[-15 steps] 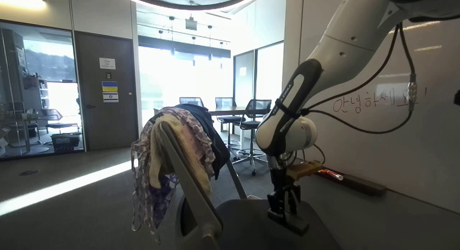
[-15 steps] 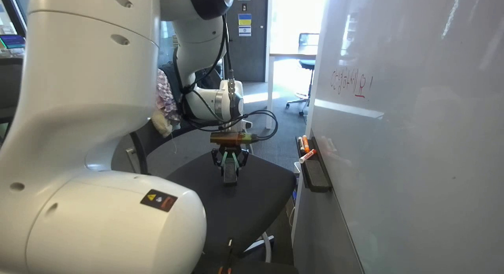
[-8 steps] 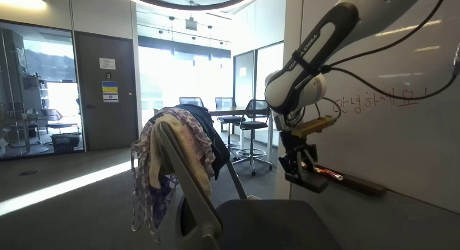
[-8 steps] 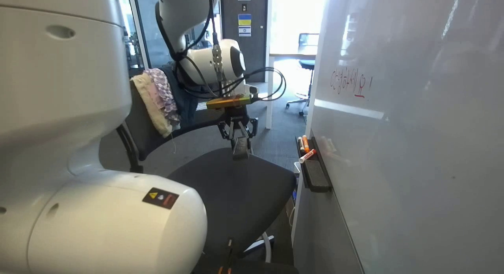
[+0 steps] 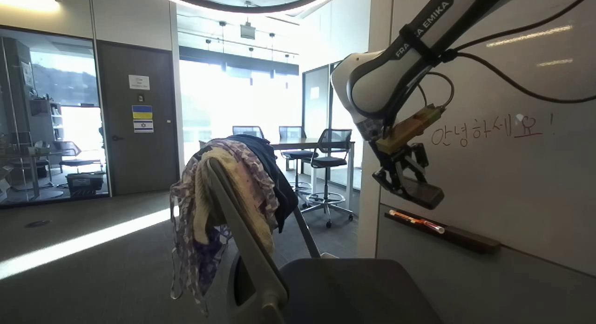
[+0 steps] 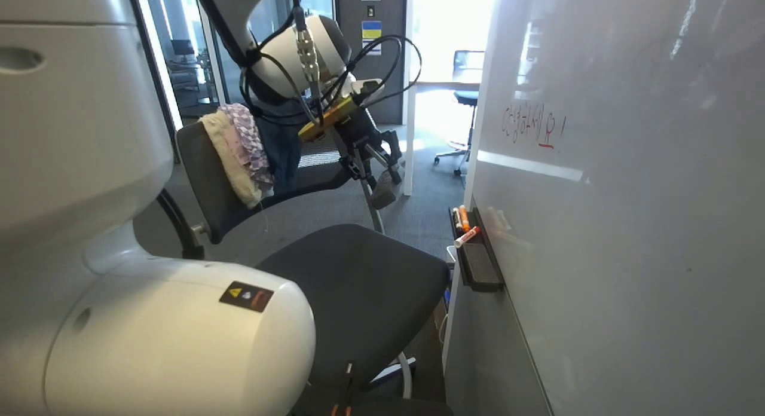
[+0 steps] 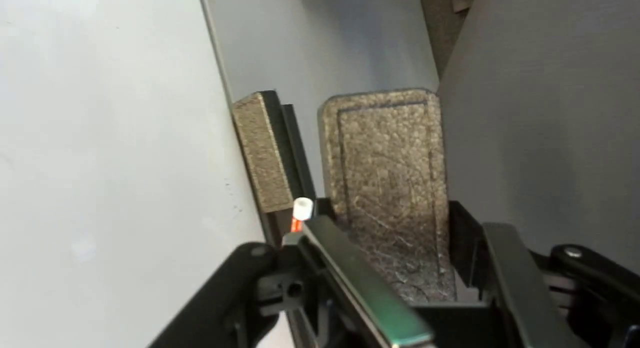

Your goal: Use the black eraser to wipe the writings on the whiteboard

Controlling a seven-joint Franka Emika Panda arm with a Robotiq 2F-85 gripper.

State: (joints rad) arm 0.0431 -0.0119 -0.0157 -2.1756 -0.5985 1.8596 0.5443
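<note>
Arm is seen slanted down from the upper right corner in an exterior view, and is bent at the wrist so that the gripper is canted obliquely, its tips angled toward the whiteboard. The same cant is shown in both exterior views. The two fingers are clamped on the sides of the black eraser near one end; the other end is extended past them, with a broad, brownish face turned to the wrist view. The black eraser is held tilted in the air, apart from the whiteboard, and in an exterior view is seen higher than the ledge, on which markers and a second eraser are laid. The writings, a line of thin reddish characters, are seen on the whiteboard, higher than the black eraser in both exterior views. A chair, with clothes draped over its back, is placed near the whiteboard; whether its seat lies directly below the black eraser cannot be told.
</note>
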